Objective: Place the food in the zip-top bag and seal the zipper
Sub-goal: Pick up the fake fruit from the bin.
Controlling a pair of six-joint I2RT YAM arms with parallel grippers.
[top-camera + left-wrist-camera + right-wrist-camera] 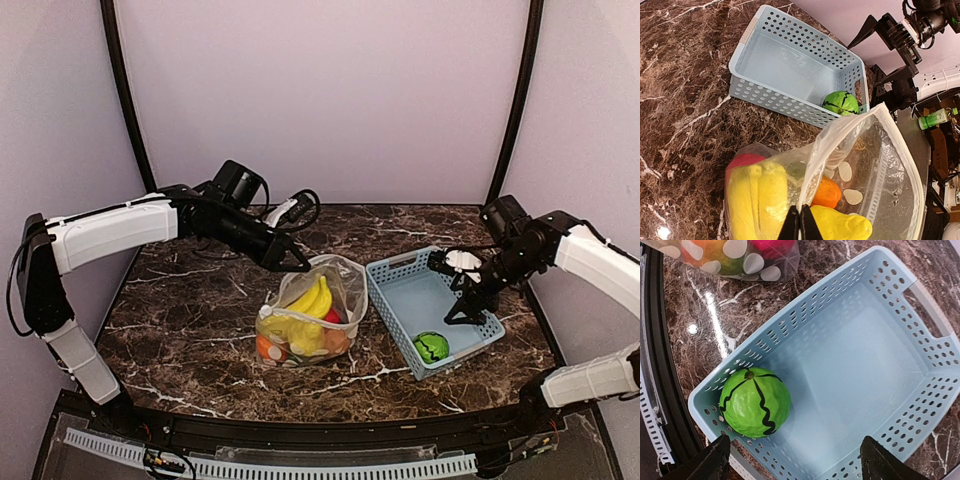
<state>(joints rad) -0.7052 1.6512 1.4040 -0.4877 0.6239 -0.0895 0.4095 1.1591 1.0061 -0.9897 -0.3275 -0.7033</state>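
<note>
Left wrist, left end effector (pixel 799 210) pinching zip-top bag (pixel 890 170) rim, indistinct overhead

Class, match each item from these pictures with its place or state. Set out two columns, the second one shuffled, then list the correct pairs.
Column one
1. green striped ball
2. yellow bananas
3. left end effector
4. right end effector

Column two
A. open, above the blue basket
B. inside the zip-top bag
C. shut on the zip-top bag's rim
D. lying in the blue basket

Pairs: 1-D, 2-B, 3-C, 4-A
</note>
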